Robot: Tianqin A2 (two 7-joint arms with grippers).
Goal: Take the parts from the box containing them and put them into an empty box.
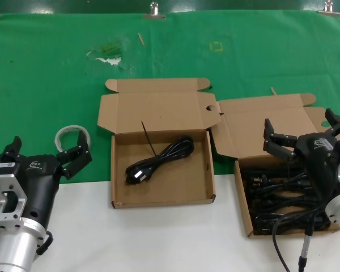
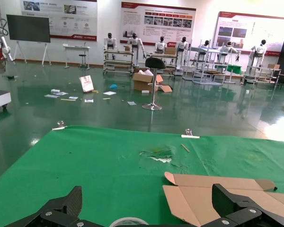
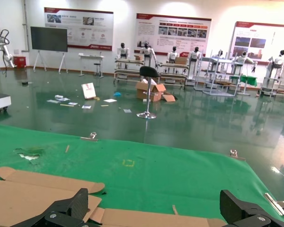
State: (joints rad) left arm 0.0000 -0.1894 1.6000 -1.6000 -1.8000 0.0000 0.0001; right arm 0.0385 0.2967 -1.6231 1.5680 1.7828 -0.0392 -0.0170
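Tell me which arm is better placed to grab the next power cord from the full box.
Right. The right gripper hovers open over the open lid of the box of cords, beyond the remaining cords. The left gripper sits open far across the table beside the tape ring.

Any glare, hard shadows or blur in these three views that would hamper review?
Head view: even light, only soft shadow inside the middle box; the black cords in the right-hand box merge with the dark right gripper. Left wrist view: window glare on the hall floor; the left gripper is cropped. Right wrist view: floor reflections, otherwise sharp.
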